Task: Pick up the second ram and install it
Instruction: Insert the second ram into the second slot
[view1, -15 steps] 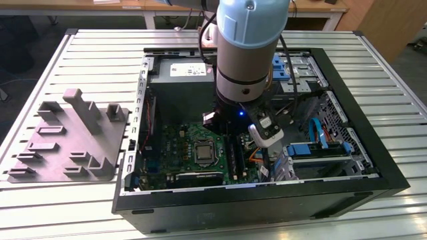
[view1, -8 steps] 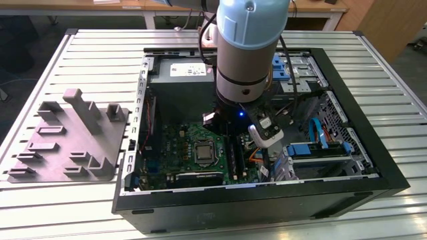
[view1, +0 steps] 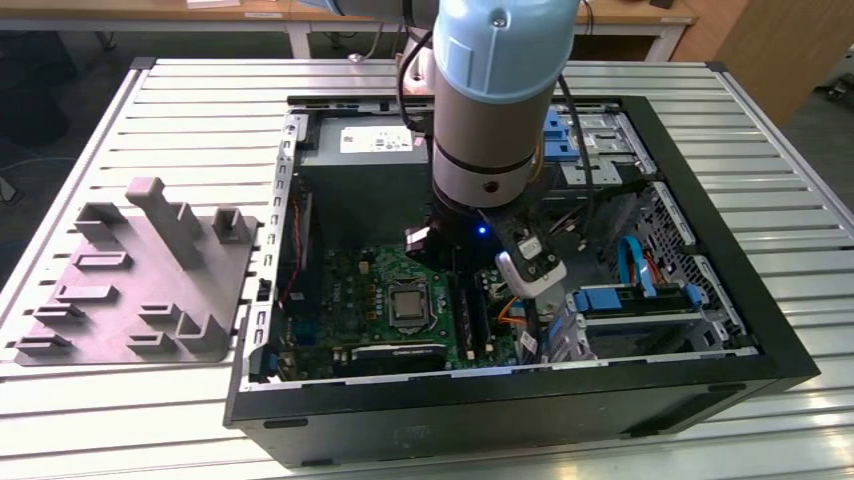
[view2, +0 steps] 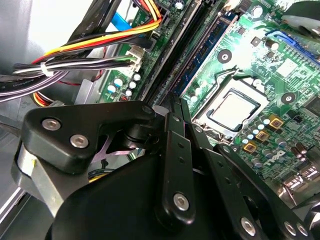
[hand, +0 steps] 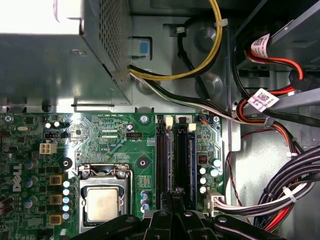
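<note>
Open computer case (view1: 747, 330) — grey fixture block (view1: 140, 280) beside it.

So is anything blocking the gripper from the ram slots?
Nothing visible does. The gripper hangs right over the slots of the motherboard, where a blue stick lies along one slot. The cables bunch off to one side, clear of them.

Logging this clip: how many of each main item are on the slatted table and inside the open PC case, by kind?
open computer case: 1
grey moulded holder: 1
green motherboard: 1
processor: 1
power supply box: 1
Total: 5
</note>
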